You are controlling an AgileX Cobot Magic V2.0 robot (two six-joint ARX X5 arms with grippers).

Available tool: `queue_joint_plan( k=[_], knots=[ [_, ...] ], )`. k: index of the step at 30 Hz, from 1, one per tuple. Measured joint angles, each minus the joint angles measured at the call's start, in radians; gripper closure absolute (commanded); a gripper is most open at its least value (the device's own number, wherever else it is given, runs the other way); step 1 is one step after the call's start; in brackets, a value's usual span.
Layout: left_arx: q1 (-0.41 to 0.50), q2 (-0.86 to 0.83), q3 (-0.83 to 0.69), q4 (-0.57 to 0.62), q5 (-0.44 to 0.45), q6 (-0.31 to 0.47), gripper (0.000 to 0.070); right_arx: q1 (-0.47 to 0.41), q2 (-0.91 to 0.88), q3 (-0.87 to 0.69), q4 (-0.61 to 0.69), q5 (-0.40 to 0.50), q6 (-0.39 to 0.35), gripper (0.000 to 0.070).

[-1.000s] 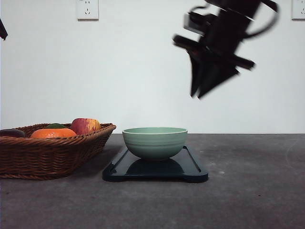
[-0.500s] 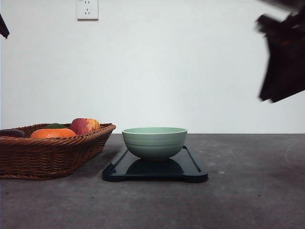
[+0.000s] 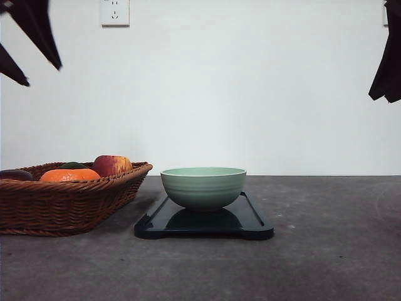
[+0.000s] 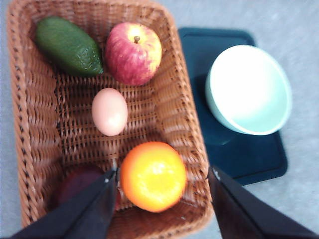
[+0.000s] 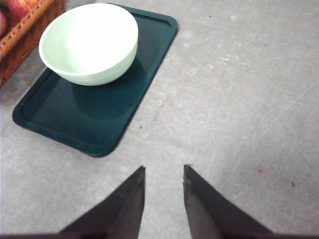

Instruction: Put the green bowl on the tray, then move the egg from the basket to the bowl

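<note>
So the green bowl [image 3: 203,187] is already sitting on the tray [image 3: 254,224], right in the middle of the desk [image 3: 326,263], and it's empty. That leaves the egg.

My left fingers [image 4: 159,199] are spread wide, holding nothing, high above the basket [image 4: 35,144]. Nearest under them is the orange fruit [image 4: 152,176], plus something dark I can't make out. The egg [image 4: 109,111] lies past that on the weave, apart from everything, with the apple [image 4: 133,53] and a green avocado-looking thing [image 4: 69,46] further back.

I'd say center over the egg first, drop straight down, clear the orange, and close gently across its narrow sides.

My right fingers [image 5: 162,191] hang up over bare desk, slightly parted and empty.
</note>
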Motion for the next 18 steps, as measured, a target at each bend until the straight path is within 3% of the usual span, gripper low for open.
queue_joint_plan(
  k=[3,7,18],
  knots=[
    [-0.014,0.11,0.093,-0.028,-0.06,0.024,0.0326,0.0,0.0,0.0,0.007,0.0,0.0,0.055],
    [-0.022,0.236,0.185,-0.025,-0.094,0.041,0.023,0.0,0.0,0.0,0.007,0.0,0.0,0.055],
    [-0.029,0.432,0.21,0.01,-0.111,0.054,0.0233,0.0,0.0,0.0,0.007,0.0,0.0,0.055]
  ],
)
